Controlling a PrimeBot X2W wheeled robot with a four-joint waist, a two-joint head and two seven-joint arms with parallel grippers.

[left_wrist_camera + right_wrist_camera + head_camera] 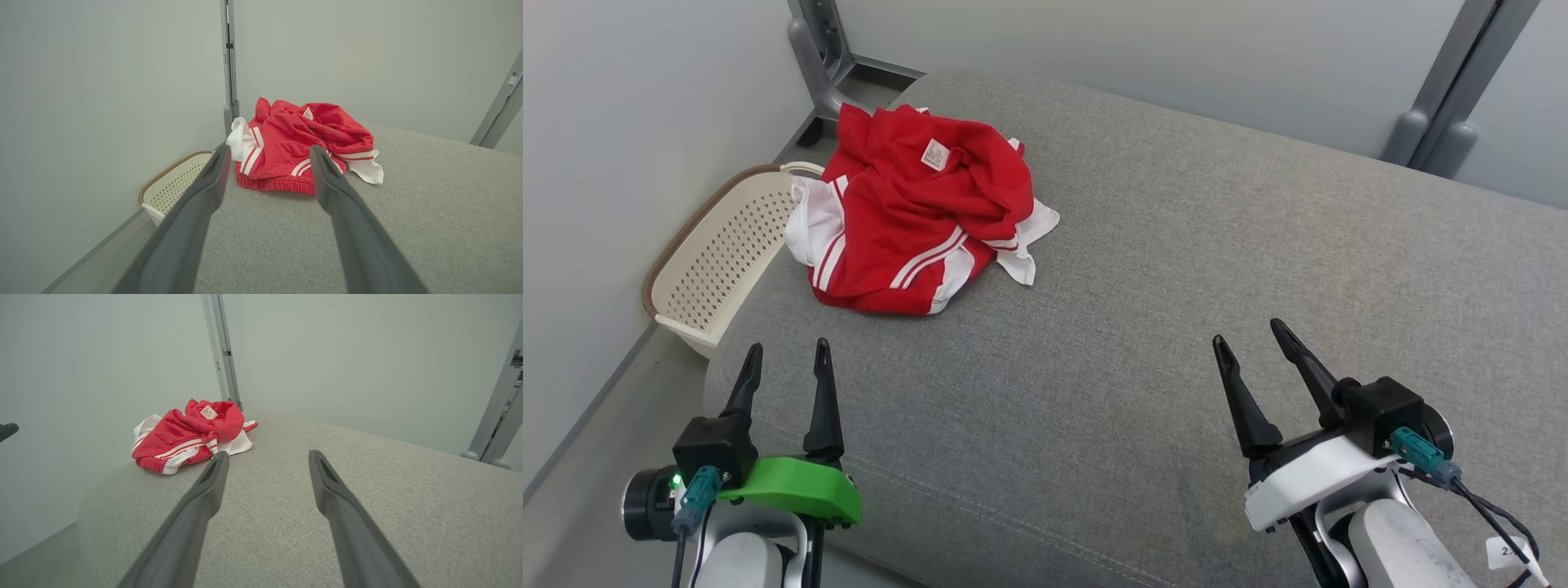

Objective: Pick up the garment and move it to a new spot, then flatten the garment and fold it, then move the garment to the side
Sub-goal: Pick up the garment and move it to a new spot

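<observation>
A red garment (915, 208) with white stripes and white panels lies crumpled in a heap at the far left corner of the grey cushioned surface (1176, 269). A white label shows on top of it. My left gripper (784, 359) hovers open near the front left edge, well short of the garment (302, 143), nothing between its fingers. My right gripper (1250, 339) stands open at the front right, far from the garment (192, 435), also holding nothing.
A cream perforated basket (719, 261) with a brown rim sits on the floor against the cushion's left edge, beside the wall. Grey metal frame posts (1454, 106) rise behind the cushion at the back left and back right. Pale walls close in behind and left.
</observation>
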